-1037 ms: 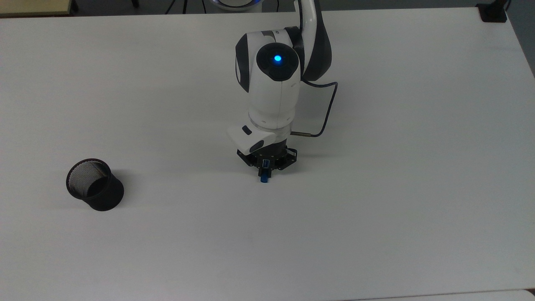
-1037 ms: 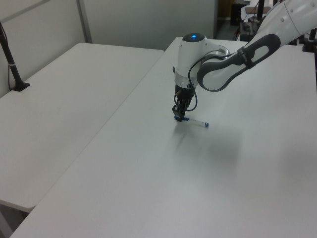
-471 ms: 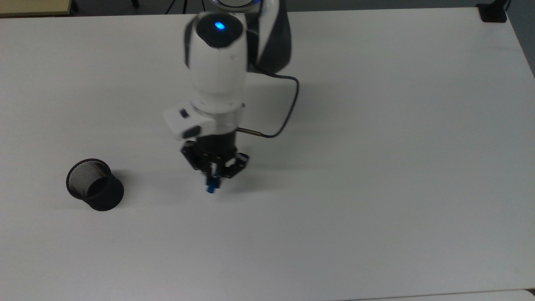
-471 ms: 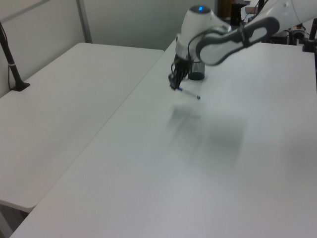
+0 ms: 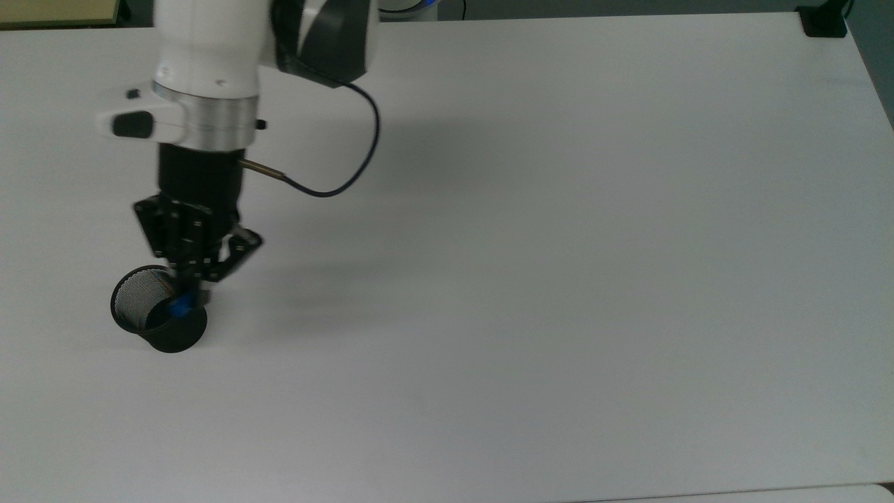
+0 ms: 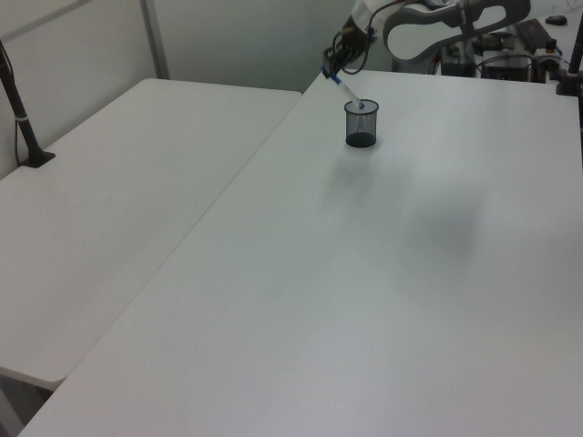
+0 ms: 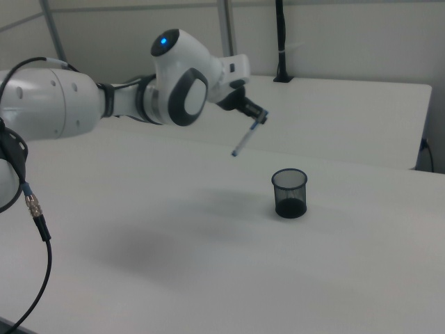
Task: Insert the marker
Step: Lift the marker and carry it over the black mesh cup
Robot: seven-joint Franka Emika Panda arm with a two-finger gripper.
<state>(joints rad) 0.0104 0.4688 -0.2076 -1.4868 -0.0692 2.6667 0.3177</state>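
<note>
My gripper (image 5: 187,290) is shut on the marker (image 5: 183,304), a slim white pen with blue ends. From the top view its blue tip lies over the mouth of the black mesh cup (image 5: 136,299), which stands upright near the top view's left edge. In the left view the gripper (image 6: 330,69) holds the marker (image 6: 346,89) tilted, its lower end just over the rim of the cup (image 6: 361,127). The right view shows the gripper (image 7: 259,118) and the slanting marker (image 7: 245,140) in the air, above and to the right view's left of the cup (image 7: 289,195).
The white table (image 5: 559,279) stretches wide to the top view's right. A dark cable (image 5: 335,185) loops off the wrist. A black clamp (image 5: 824,21) sits at the far right corner. A second table (image 6: 109,182) with a black pole (image 6: 23,118) stands alongside.
The arm has swung from the table's middle to the top view's left and lifted, carrying the marker from near the surface to above the cup. The cup has not moved.
</note>
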